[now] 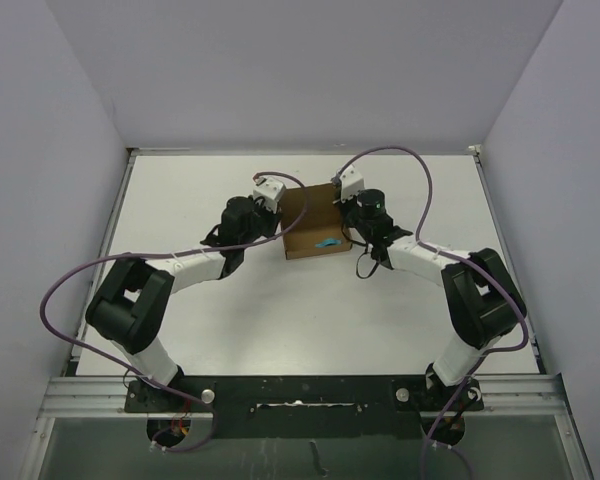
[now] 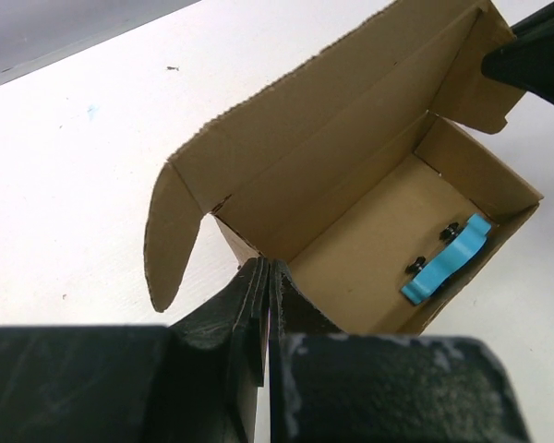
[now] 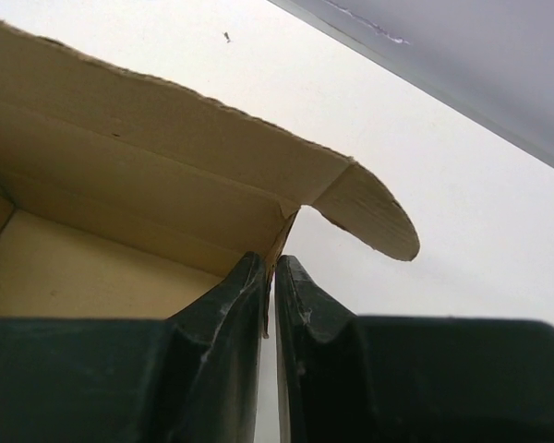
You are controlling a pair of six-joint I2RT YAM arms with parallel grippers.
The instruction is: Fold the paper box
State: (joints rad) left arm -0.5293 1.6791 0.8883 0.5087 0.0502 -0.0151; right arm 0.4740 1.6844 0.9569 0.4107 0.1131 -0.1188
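Observation:
The paper box (image 1: 310,215) is brown cardboard, standing open at the middle of the table between both arms. My left gripper (image 1: 278,222) is shut on its left side wall; in the left wrist view the wall edge sits pinched between my fingertips (image 2: 266,272), with the box interior (image 2: 369,231) and a rounded flap (image 2: 171,235) beyond. My right gripper (image 1: 346,220) is shut on the right side wall; in the right wrist view the cardboard edge is between the fingertips (image 3: 269,268), with the lid panel (image 3: 157,138) and a rounded flap (image 3: 374,212) above.
A small blue object (image 1: 329,243) lies inside the box near its front wall, also shown in the left wrist view (image 2: 448,260). The white table (image 1: 180,200) is walled by grey panels. Purple cables loop over both arms.

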